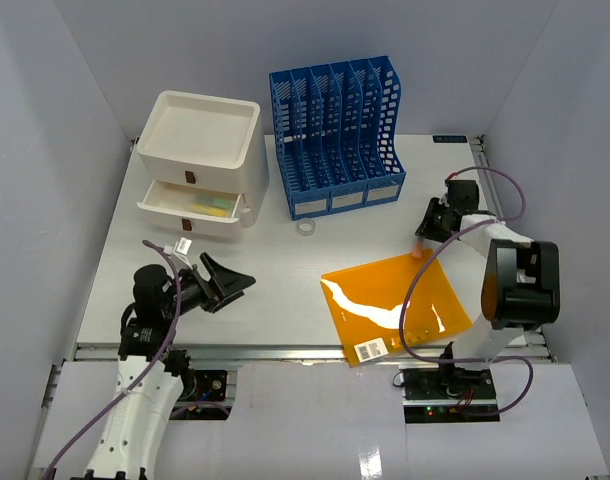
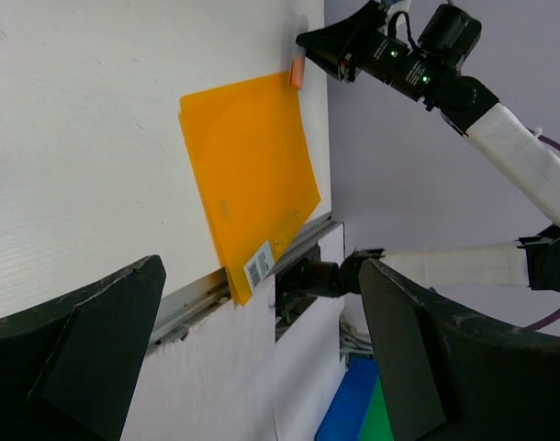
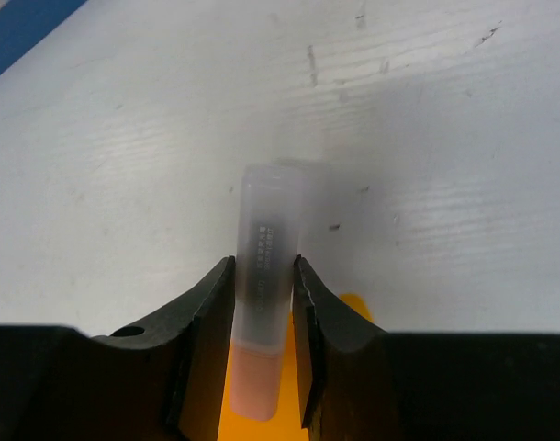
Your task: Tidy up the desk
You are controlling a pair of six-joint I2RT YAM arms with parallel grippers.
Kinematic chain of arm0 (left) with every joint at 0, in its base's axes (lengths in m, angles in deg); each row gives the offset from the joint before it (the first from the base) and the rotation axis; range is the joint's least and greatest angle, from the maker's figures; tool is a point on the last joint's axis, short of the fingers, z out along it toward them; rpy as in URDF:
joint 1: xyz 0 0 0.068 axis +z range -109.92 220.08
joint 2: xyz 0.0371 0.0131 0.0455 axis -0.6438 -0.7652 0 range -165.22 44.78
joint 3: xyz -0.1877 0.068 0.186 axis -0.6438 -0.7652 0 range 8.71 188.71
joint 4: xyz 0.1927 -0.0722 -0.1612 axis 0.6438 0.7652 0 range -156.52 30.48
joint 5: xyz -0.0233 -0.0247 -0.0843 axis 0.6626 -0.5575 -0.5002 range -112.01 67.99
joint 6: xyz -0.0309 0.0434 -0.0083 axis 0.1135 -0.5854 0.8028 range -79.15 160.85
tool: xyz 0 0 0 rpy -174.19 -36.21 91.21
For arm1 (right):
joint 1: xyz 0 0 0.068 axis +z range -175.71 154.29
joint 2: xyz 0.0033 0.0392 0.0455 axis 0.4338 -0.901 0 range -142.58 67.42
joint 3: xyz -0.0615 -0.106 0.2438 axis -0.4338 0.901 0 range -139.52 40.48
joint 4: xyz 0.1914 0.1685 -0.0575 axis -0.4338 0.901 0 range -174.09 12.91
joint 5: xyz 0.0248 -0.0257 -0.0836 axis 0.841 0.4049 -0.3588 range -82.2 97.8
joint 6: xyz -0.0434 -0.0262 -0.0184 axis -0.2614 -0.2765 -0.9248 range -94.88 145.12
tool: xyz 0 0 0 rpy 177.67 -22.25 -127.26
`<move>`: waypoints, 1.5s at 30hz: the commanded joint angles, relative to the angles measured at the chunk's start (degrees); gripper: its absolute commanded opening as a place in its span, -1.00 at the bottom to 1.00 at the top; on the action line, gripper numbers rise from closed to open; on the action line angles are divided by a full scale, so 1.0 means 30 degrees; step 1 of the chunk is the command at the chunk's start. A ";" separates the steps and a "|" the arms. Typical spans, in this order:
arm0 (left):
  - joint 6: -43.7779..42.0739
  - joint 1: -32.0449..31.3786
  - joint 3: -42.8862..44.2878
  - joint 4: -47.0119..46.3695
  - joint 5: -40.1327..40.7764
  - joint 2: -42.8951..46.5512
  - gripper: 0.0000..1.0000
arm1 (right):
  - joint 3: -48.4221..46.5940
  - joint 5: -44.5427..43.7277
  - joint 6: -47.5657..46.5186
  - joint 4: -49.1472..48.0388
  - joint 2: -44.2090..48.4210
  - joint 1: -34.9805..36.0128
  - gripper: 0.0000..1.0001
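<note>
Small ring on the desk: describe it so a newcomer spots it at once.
Start at the blue file rack at the back of the desk. Just before its front left corner, on the tabletop, lies the small ring. It is the only pale, round thing, clear of the rack and of the white drawer unit to its left.

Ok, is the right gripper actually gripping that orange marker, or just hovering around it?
Touching. In the right wrist view, the right gripper has both jaws pressed against the frosted cap of the orange marker, with no gap on either side.
</note>
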 commanded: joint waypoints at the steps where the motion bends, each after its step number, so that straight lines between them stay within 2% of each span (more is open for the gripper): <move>1: 0.1173 -0.3188 0.0382 -0.3492 0.1276 -0.1452 0.96 | 0.1948 0.3346 -0.2125 -0.2571 0.4814 0.0155 -0.85; 3: 0.1314 -0.6146 0.0799 -0.4992 0.3206 -0.3233 0.96 | 0.2614 0.4734 -0.2640 -0.2834 0.6625 0.0321 -0.85; 6: 0.0965 -1.1990 0.1833 -0.7791 0.7252 -0.7153 0.96 | 0.3608 0.5879 -0.3077 -0.3679 0.8835 0.1415 -0.85; 8: -0.0105 -1.5350 0.3856 -0.9304 0.9746 -0.9954 0.96 | 0.4066 0.6740 -0.2866 -0.3946 0.9821 0.2063 -0.85; 10: -0.1333 -1.7416 0.5053 -1.0435 1.1154 -1.2473 0.96 | 0.4314 0.7620 -0.2401 -0.4039 1.0540 0.2216 -0.85; 13: -0.1953 -1.8256 0.6878 -1.2179 1.1898 -1.5478 0.93 | 0.4459 0.9078 -0.1927 -0.4118 1.1373 0.2368 -0.85; 16: -0.1970 -1.8422 0.8173 -1.5366 1.2807 -1.8512 0.85 | 0.4866 1.0803 -0.1450 -0.4336 1.2590 0.2427 -0.85; 21: -0.1816 -1.8492 1.0218 -1.6533 1.5180 -2.1829 0.81 | 0.5525 1.1487 -0.0580 -0.4352 1.3778 0.2427 -0.85; 26: -0.2380 -1.8774 1.2095 -1.7777 1.6053 -2.3842 0.71 | 0.6424 1.2511 0.0974 -0.5047 1.4200 0.2450 -0.85; 34: -0.2329 -1.8940 1.3601 -1.9074 1.4880 -2.5355 0.53 | 0.6608 1.2637 0.1318 -0.5386 1.4354 0.2486 -0.85; 40: -0.1769 -1.8940 1.3753 -1.8867 1.3675 -2.5982 0.09 | 0.6723 1.2699 0.1466 -0.5926 1.4522 0.2486 -0.85; 43: -0.1442 -1.8940 1.3530 -1.9060 1.3513 -2.5993 -0.31 | 0.6753 1.2674 0.1354 -0.5997 1.4489 0.2475 -0.85; 45: -0.1401 -1.8963 1.3492 -1.9046 1.3377 -2.5953 -0.49 | 0.6782 1.2733 0.1223 -0.5957 1.4465 0.2485 -0.85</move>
